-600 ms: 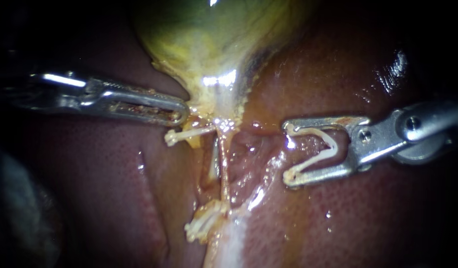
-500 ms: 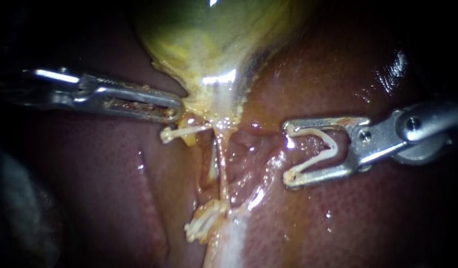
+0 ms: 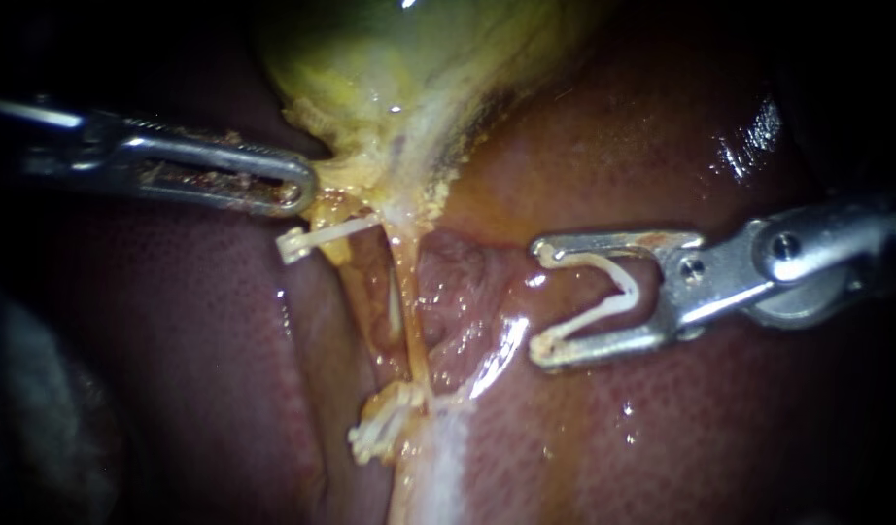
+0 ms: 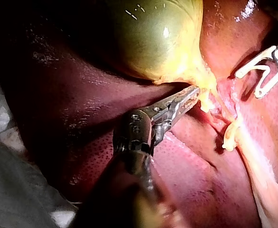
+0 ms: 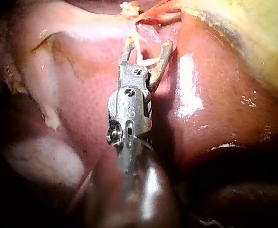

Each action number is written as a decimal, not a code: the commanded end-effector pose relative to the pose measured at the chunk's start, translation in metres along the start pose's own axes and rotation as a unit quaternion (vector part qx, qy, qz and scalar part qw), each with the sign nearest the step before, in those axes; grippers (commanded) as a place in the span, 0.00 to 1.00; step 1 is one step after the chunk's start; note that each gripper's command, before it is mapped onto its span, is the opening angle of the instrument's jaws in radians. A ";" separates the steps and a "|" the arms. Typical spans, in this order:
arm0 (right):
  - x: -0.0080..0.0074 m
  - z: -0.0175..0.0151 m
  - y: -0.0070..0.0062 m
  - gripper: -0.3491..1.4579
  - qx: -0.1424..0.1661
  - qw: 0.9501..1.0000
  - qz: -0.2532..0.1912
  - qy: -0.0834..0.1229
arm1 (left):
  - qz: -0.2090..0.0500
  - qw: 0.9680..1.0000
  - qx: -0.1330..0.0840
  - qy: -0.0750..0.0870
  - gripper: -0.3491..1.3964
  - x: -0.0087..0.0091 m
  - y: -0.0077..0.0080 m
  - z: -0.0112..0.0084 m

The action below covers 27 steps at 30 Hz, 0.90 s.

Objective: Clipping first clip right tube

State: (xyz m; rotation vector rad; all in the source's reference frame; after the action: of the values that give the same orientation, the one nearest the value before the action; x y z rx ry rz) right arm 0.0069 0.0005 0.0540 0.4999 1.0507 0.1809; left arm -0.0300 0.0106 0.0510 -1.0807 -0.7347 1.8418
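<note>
Tho open, white V clip [image 3: 627, 284]

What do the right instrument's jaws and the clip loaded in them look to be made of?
The right instrument looks like polished metal, probably steel: grey sheen, sharp glints. The clip in its jaws looks matte off-white, likely plastic; it shows no metallic shine.

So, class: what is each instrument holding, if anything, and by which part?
The right instrument holds an open white clip, one leg along each jaw. The left instrument grips the gallbladder by its yellowish lower edge.
</note>
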 end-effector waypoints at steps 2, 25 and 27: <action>-0.0001 0.0011 0.0000 0.46 0.003 1.000 0.020 0.002 | 0.001 1.000 0.000 0.000 0.00 -0.0001 -0.0002 0.0001; -0.0023 0.0119 0.0001 0.46 0.041 0.979 0.179 0.084 | 0.001 1.000 0.001 0.001 0.00 -0.0001 -0.0001 0.0005; -0.0022 0.0119 0.0000 0.46 0.047 0.977 0.184 0.091 | 0.001 1.000 0.002 0.001 0.00 -0.0001 -0.0001 0.0005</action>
State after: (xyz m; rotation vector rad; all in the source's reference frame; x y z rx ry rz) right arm 0.0162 -0.0041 0.0603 0.7876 1.1525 0.5218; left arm -0.0304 0.0105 0.0513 -1.0809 -0.7307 1.8433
